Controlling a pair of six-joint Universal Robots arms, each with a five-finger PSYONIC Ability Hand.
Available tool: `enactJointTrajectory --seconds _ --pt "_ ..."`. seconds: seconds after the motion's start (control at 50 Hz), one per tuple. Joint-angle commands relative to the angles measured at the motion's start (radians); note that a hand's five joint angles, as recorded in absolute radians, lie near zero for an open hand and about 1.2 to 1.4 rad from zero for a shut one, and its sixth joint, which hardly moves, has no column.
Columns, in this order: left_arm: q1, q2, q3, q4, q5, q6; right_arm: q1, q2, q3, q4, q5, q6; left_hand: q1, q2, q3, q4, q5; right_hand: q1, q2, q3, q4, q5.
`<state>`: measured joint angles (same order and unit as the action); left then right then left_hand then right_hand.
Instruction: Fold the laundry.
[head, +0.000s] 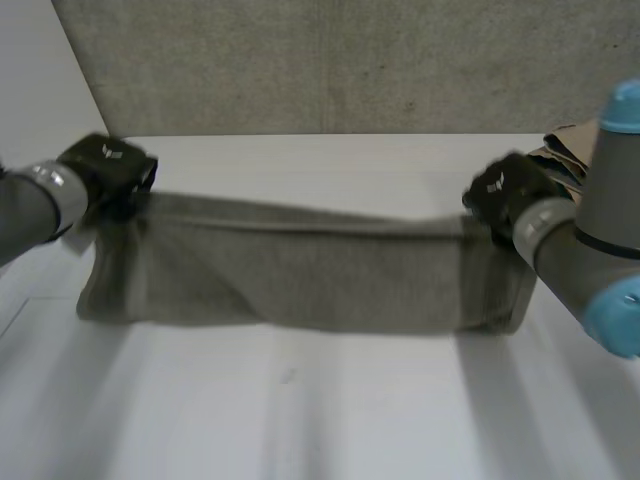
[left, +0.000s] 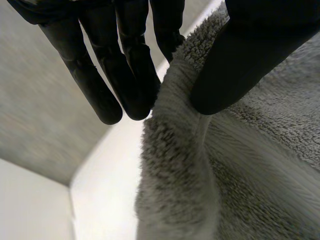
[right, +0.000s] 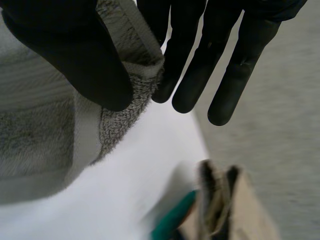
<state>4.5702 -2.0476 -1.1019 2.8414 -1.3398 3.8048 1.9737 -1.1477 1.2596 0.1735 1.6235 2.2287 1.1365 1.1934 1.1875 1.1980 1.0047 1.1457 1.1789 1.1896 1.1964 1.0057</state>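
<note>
At a white counter (head: 300, 420) set against a grey wall, a grey terry towel (head: 290, 275) hangs stretched wide between the robot's two arms. Its upper edge is lifted and drawn nearly straight, and its lower part hangs free above the counter top.

The left hand (head: 108, 168) is clamped on the upper corner at its own side, the thick hem pinched between the thumb and the straight fingers (left: 125, 75). The right hand (head: 505, 190) nips the opposite upper corner in the same way, thumb on one face of the hem and fingers (right: 200, 65) on the other.

The cloth looks soft and limp, with a deep pile and some weight. It sags a little along the span and would likely slump wherever it is let go. It seems neither slippery nor fragile. The stitched hem at the corners looks the firmest place to take hold, since a grip further along the edge would probably let the ends droop and spoil the fold.

A crumpled brown bundle (head: 565, 150) lies on the counter just beyond the right hand, clear of the towel.
</note>
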Motion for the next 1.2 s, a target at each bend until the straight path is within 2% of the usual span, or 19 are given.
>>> enactJointTrajectory --seconds 0.02,0.06,0.14,0.18,0.32,0.48,0.56,0.7,0.82,0.9,0.98,1.0,1.06,1.12,1.2 --pt "-0.03 -0.054 0.477 0.281 -0.057 -0.246 0.01 0.111 -0.328 -0.514 0.11 0.262 0.26 0.203 0.209 0.198 0.217 0.251 0.217 0.207 0.2 0.216" --pt "-0.03 -0.04 0.531 0.395 -0.111 -0.328 -0.006 0.089 -0.319 -0.676 0.107 0.334 0.26 0.203 0.209 0.198 0.217 0.251 0.217 0.207 0.2 0.216" --pt "-0.033 -0.022 0.525 0.524 -0.147 -0.415 -0.016 0.045 -0.273 -0.901 0.078 0.414 0.26 0.203 0.209 0.198 0.217 0.251 0.217 0.207 0.2 0.216" --pt "-0.03 -0.019 0.511 0.529 -0.144 -0.418 -0.016 0.036 -0.255 -0.928 0.059 0.417 0.26 0.203 0.209 0.198 0.217 0.251 0.217 0.207 0.2 0.216" --pt "-0.004 -0.02 0.371 0.475 -0.114 -0.41 -0.021 0.051 -0.227 -0.803 -0.005 0.413 0.26 0.203 0.209 0.198 0.217 0.251 0.217 0.207 0.2 0.216" --pt "-0.002 -0.057 0.163 0.489 -0.079 -0.378 -0.016 0.097 -0.157 -0.635 -0.054 0.414 0.26 0.203 0.209 0.198 0.217 0.251 0.217 0.207 0.2 0.216" --pt "-0.011 -0.118 0.05 0.507 -0.047 -0.303 -0.015 0.15 -0.091 -0.576 -0.065 0.408 0.26 0.203 0.209 0.198 0.217 0.251 0.217 0.207 0.2 0.216" --pt "-0.011 -0.189 -0.101 0.495 -0.042 -0.196 -0.033 0.217 0.01 -0.476 -0.065 0.365 0.26 0.203 0.209 0.198 0.217 0.251 0.217 0.207 0.2 0.216" --pt "-0.007 -0.129 -0.268 0.405 -0.036 -0.073 -0.067 0.172 0.133 -0.329 -0.07 0.289 0.26 0.203 0.209 0.198 0.217 0.251 0.217 0.207 0.2 0.216" --pt "-0.007 -0.019 -0.398 0.282 -0.038 -0.008 -0.096 0.053 0.237 -0.198 -0.077 0.209 0.26 0.203 0.209 0.198 0.217 0.251 0.217 0.207 0.2 0.216" --pt "-0.011 0.084 -0.512 0.095 -0.045 0.061 -0.128 -0.088 0.355 0.016 -0.111 0.037 0.26 0.203 0.209 0.198 0.217 0.251 0.217 0.207 0.2 0.216" --pt "-0.011 0.113 -0.55 0.008 -0.051 0.096 -0.151 -0.14 0.404 0.105 -0.126 -0.045 0.26 0.203 0.209 0.198 0.217 0.251 0.217 0.207 0.2 0.216" --pt "-0.007 0.155 -0.61 -0.141 -0.062 0.168 -0.193 -0.216 0.483 0.228 -0.16 -0.196 0.26 0.203 0.209 0.198 0.217 0.251 0.217 0.207 0.2 0.216" --pt "-0.005 0.173 -0.63 -0.215 -0.059 0.209 -0.202 -0.239 0.5 0.213 -0.204 -0.267 0.26 0.203 0.209 0.198 0.217 0.251 0.217 0.207 0.2 0.216" --pt "-0.02 0.176 -0.561 -0.183 -0.055 0.211 -0.182 -0.218 0.475 0.146 -0.215 -0.229 0.26 0.203 0.209 0.198 0.217 0.251 0.217 0.207 0.2 0.216"
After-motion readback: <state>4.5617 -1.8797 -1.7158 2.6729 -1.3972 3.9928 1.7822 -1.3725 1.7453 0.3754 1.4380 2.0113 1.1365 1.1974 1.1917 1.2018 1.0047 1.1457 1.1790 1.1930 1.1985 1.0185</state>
